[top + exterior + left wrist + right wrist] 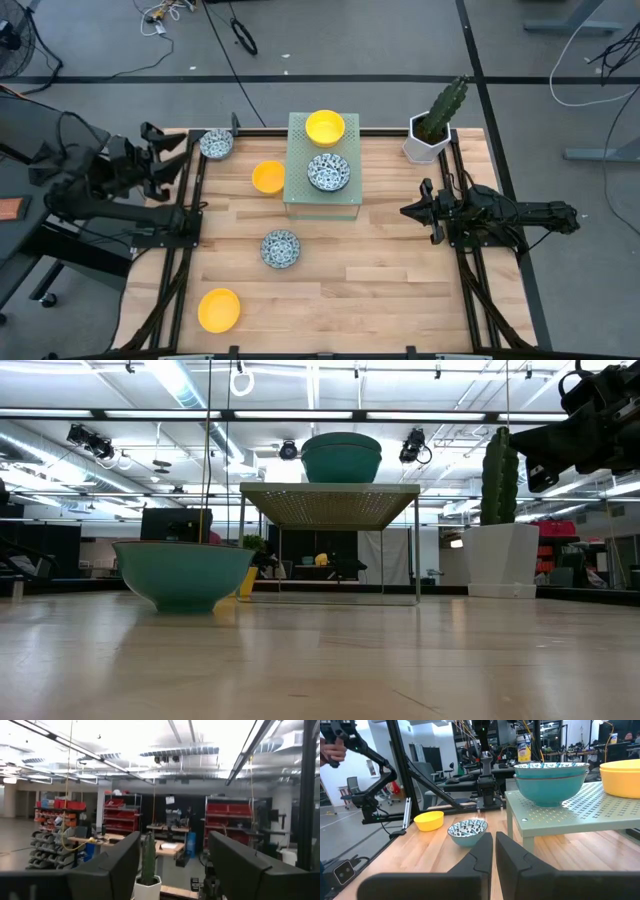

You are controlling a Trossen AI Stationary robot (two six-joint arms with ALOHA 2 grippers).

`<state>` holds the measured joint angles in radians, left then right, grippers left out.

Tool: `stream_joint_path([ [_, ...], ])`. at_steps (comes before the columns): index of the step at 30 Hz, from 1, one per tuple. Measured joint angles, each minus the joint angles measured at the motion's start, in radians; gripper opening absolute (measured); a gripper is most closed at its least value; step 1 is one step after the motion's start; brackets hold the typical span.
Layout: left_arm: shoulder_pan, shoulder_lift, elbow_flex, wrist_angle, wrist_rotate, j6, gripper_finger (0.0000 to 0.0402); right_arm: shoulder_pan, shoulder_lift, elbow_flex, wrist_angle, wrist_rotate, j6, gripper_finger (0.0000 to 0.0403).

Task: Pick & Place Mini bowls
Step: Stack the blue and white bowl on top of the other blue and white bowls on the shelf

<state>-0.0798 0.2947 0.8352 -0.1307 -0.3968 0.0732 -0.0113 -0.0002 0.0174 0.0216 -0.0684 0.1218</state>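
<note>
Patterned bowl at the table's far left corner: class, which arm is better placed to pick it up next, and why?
Probably left. The left gripper, open, is close beside that patterned bowl, while the right gripper waits on the other side of the table, past the green stand.

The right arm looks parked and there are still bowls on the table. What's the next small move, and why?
Probably swing the right gripper, fingers shut, toward the patterned bowl and open it. That bowl sits on the table, off the green stand, with nothing beside it. The left gripper is moving at the far-left edge.
</note>
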Motion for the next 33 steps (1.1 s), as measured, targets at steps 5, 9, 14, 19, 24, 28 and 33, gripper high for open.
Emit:
stream_joint_path([
  [5, 0.000, 0.093, 0.150, -0.128, -0.011, 0.003, 0.0248, 0.000, 0.000, 0.000, 0.000, 0.000, 0.000, 0.0027],
  [9, 0.000, 0.160, 0.267, -0.211, -0.016, -0.001, 0.0250, 0.000, 0.000, 0.000, 0.000, 0.000, 0.000, 0.0027],
  [14, 0.000, 0.238, 0.401, -0.286, -0.030, -0.001, 0.0250, 0.000, 0.000, 0.000, 0.000, 0.000, 0.000, 0.0027],
  [19, 0.000, 0.307, 0.528, -0.379, -0.063, -0.001, 0.0250, 0.000, 0.000, 0.000, 0.000, 0.000, 0.000, 0.0027],
  [24, 0.000, 0.379, 0.661, -0.513, -0.105, -0.014, 0.0250, 0.000, 0.000, 0.000, 0.000, 0.000, 0.000, 0.0027],
  [28, 0.000, 0.440, 0.765, -0.611, -0.115, -0.043, 0.0250, 0.000, 0.000, 0.000, 0.000, 0.000, 0.000, 0.0027],
  [33, 0.000, 0.510, 0.875, -0.738, -0.116, -0.068, 0.0245, 0.000, 0.000, 0.000, 0.000, 0.000, 0.000, 0.0027],
])
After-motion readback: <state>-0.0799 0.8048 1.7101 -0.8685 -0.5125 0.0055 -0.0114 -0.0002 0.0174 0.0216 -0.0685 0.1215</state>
